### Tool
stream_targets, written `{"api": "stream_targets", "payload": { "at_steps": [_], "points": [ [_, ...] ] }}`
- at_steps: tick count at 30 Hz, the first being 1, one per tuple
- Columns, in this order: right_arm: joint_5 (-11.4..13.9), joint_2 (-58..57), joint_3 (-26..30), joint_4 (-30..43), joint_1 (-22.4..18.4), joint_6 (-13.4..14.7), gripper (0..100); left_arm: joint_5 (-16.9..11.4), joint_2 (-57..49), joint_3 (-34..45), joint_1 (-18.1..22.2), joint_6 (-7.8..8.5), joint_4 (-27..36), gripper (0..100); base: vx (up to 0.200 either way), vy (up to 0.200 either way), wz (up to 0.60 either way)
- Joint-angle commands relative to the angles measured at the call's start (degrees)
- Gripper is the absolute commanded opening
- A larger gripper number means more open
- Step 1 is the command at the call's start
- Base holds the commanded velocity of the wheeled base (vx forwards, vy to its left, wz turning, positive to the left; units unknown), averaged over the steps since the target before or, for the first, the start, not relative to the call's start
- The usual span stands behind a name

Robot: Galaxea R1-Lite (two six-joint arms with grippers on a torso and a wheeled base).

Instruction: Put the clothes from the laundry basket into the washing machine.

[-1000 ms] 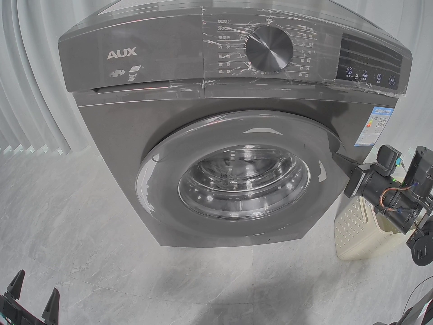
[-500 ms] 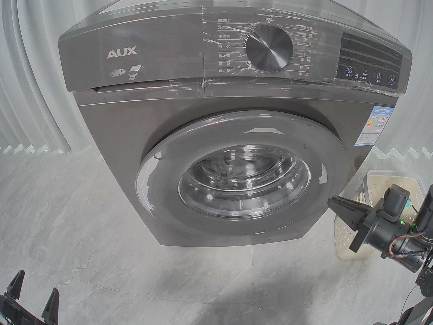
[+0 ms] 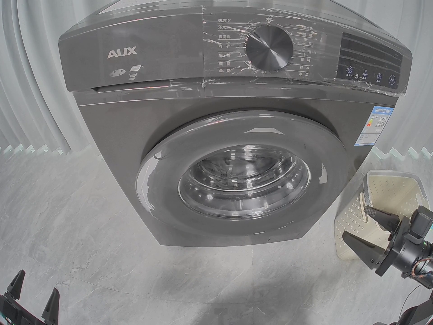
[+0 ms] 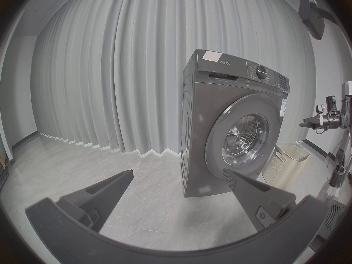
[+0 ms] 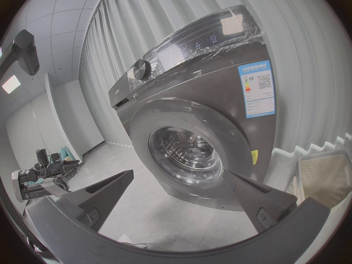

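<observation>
Plainly, in the head view the main trouble is lying with the round door [image 3: 243, 181] of the washing machine [image 3: 112, 127]: it is sitting shut, so I judge any garment carried over would be meeting glass. Its glossy grey ring is curving around bulging glass and likely offering poor purchase, so fingers may be slipping off. Crinkled film [image 3: 225, 32] is clinging over the dial panel [image 3: 270, 48]. The laundry basket [image 3: 392, 190], cream perforated plastic with a rounded rim, is sitting on the floor [image 3: 90, 213] just beside the washing machine's right lower corner. Its inner wall is showing bare, and whether clothes are lying deeper I cannot tell. The right hand [image 3: 354, 222] is hovering in front of the laundry basket, fingers spread wide, holding nothing. The left hand [image 3: 37, 280] is waiting well apart from the washing machine's left side, black tips parted, empty too.

In the left wrist view the left hand [image 4: 176, 173] is gaping over the polished, marble-look floor, with the washing machine [image 4: 220, 103] standing before a pleated curtain [image 4: 110, 85]. On so smooth a surface the light laundry basket [image 4: 286, 162] could be skidding or tipping if nudged.

In the right wrist view the right hand [image 5: 176, 173] is framing the door [image 5: 187, 151] between spread, textured-tipped fingers, the laundry basket [image 5: 322, 176] lying near the washing machine's right side. Limp cloth may be snagging on its holes or trailing out.
</observation>
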Motion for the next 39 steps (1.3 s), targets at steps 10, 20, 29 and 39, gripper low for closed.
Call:
{"api": "stream_targets", "payload": {
  "at_steps": [10,20,29,39],
  "points": [
    [0.70,-31.31,1.37,23.53,-12.25,-3.76,100,0.01,-0.84,0.84,0.00,-0.17,0.04,100,0.000,0.000,0.00],
    [5.10,-50.56,1.37,38.03,-23.15,-4.90,100,0.01,-0.84,0.84,0.00,-0.17,0.04,100,0.000,0.000,0.00],
    [9.75,-67.17,1.37,60.10,-32.90,-7.98,100,0.01,-0.84,0.84,0.00,-0.52,0.04,100,0.000,0.000,0.00],
    [2.28,-67.17,1.37,62.82,-32.64,-8.24,100,0.09,-0.84,0.84,0.00,-1.05,0.04,100,0.000,0.000,0.00]
  ]
}}
